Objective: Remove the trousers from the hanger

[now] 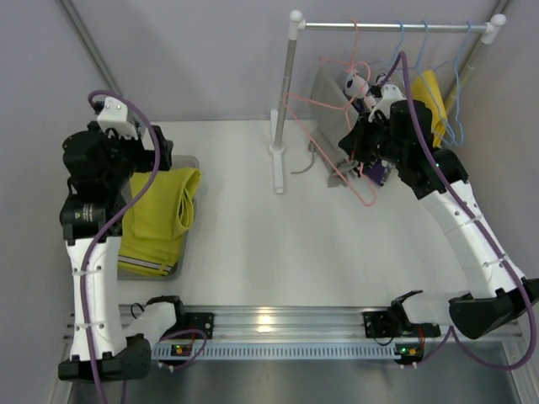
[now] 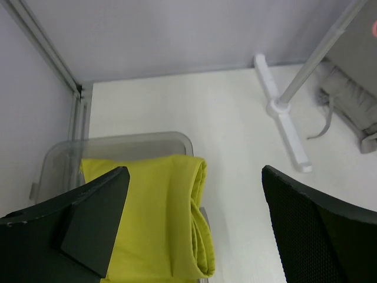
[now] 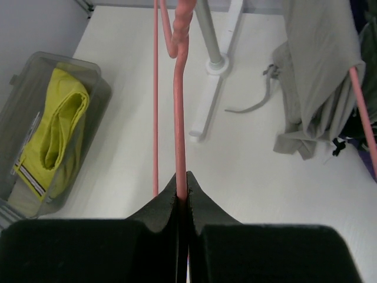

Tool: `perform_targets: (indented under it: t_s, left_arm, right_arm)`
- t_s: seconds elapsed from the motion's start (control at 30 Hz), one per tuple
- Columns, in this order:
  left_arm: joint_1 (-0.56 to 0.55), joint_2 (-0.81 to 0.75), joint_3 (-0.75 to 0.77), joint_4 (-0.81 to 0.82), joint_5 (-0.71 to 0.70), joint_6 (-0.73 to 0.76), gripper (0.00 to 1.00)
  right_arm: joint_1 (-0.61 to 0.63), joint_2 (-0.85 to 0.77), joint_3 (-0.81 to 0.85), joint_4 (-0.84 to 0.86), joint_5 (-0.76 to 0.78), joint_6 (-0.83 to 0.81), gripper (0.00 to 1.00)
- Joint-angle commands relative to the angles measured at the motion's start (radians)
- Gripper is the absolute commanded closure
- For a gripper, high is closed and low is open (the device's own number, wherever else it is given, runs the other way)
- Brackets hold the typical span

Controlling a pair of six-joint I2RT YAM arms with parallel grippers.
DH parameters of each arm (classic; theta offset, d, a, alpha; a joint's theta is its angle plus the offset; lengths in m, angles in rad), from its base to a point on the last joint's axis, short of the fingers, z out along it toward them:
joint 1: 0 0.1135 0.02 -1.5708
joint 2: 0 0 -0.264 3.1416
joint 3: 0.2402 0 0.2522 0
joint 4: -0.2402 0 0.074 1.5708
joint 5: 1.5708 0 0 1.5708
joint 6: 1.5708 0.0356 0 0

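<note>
Black fingers [image 2: 88,224] of the left gripper [image 2: 194,174] filled the bottom of its wrist view, spread wide apart and grasping nothing. Below that gap we saw the trousers [image 2: 159,218], folded lengthwise, lying in a clear plastic bin [image 2: 135,140] at the left side of the white table [image 1: 269,244]. We could make out no contact between the fingers and the cloth. From above, we saw the trousers' grey-striped band at the near end of the bin. On the far right, the right gripper [image 3: 182,183] was clenched on the thin wire of the pink hanger [image 3: 178,118]. It held the hanger between the clothes rail post [image 1: 286,101] and a hanging grey garment [image 3: 318,76], well apart from the trousers.
</note>
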Motion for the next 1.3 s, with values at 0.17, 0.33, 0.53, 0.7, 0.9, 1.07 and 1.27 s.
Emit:
perform_targets:
  t_s: [0.17,0.33,0.53,0.7,0.9,1.07,1.27]
  left_arm:
    - [0.005,0.035,0.110,-0.173,0.043,-0.016,0.01]
    - [0.005,0.045,0.115,-0.155,0.018,-0.024,0.01]
    - [0.004,0.073,0.124,-0.152,0.029,-0.059,0.01]
    - [0.004,0.068,0.113,-0.130,0.020,-0.073,0.01]
    - [0.004,0.065,0.101,-0.133,0.011,-0.088,0.01]
    - [0.004,0.055,0.083,-0.132,-0.003,-0.085,0.01]
    - [0.005,0.049,0.060,-0.120,0.014,-0.068,0.01]
  right_arm:
    - [-0.010,0.165,0.314,-0.057,0.276,-0.065,1.00]
    - [-0.008,0.362,0.524,-0.110,0.338,-0.132,1.00]
    - [0.021,0.564,0.779,-0.088,0.370,-0.204,1.00]
    - [0.052,0.653,0.837,-0.014,0.404,-0.279,1.00]
    - [0.058,0.718,0.848,0.072,0.413,-0.313,1.00]
    - [0.062,0.752,0.850,0.126,0.413,-0.325,1.00]
    - [0.066,0.775,0.845,0.150,0.335,-0.343,0.82]
